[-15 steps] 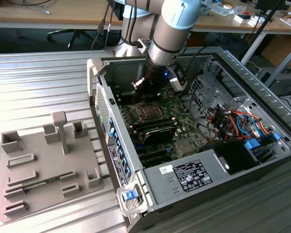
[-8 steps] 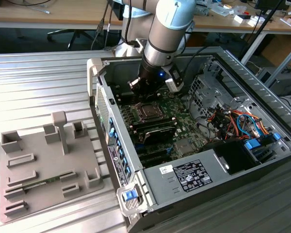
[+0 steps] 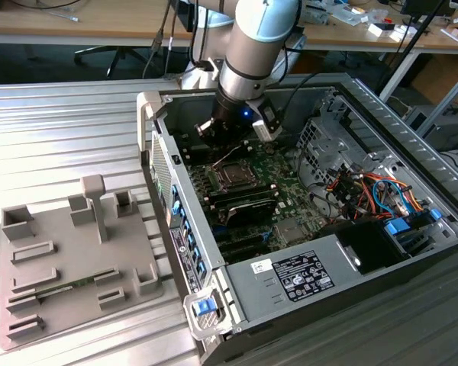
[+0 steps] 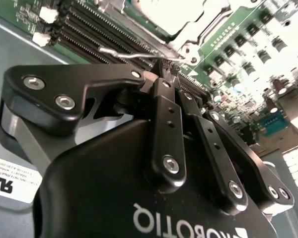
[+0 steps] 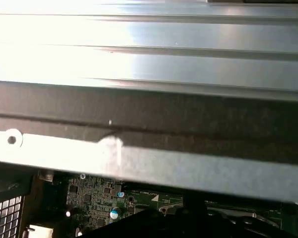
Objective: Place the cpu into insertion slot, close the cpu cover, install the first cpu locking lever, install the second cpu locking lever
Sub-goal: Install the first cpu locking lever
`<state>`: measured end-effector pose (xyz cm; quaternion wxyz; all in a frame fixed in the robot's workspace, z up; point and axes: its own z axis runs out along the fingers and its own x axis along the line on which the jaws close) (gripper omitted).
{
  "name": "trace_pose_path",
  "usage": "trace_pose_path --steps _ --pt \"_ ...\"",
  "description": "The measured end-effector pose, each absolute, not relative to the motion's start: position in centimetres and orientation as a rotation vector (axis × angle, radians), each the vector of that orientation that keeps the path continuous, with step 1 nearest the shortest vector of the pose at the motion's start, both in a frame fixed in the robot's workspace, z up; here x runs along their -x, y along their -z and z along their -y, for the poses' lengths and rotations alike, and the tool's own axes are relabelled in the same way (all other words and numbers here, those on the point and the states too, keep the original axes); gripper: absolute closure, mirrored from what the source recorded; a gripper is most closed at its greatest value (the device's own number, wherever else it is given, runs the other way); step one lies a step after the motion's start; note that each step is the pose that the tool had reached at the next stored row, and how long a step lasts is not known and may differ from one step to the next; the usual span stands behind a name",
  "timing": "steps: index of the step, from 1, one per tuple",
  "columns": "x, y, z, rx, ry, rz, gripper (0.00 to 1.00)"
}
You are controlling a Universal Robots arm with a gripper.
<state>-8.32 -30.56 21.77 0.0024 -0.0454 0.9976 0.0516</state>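
In the second wrist view the cpu (image 4: 161, 11) shows its silvery top inside the socket, and the cpu cover (image 4: 187, 35) lies flat around it. A thin silvery locking lever (image 4: 121, 52) slants up from the socket's edge over the memory slots. My gripper (image 4: 165, 67) is shut, its black fingertips resting right at this lever's wire; I cannot tell whether they clamp it. In the exterior view the gripper (image 3: 227, 146) hangs inside the open computer case, just above the socket (image 3: 230, 175) on the green motherboard.
The case's metal walls (image 3: 159, 164) rise close around the arm. A drive cage (image 3: 320, 141) and coloured cables (image 3: 366, 191) fill the exterior view's right. A grey fixture tray (image 3: 69, 259) lies on the ribbed table at the exterior view's left. Memory slots (image 4: 84, 30) border the socket.
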Motion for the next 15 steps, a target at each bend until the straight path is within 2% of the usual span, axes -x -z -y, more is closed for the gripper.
trace_pose_path --steps 2,3,4,15 --pt "8.33 -21.78 30.23 0.142 -0.114 -3.133 0.89" --pt "8.32 -21.78 30.15 0.143 -0.052 -3.136 0.89" --pt "8.33 -21.78 30.10 0.143 -0.027 -3.137 0.89" --pt "8.32 -21.74 29.41 0.143 -0.009 -3.138 0.89"
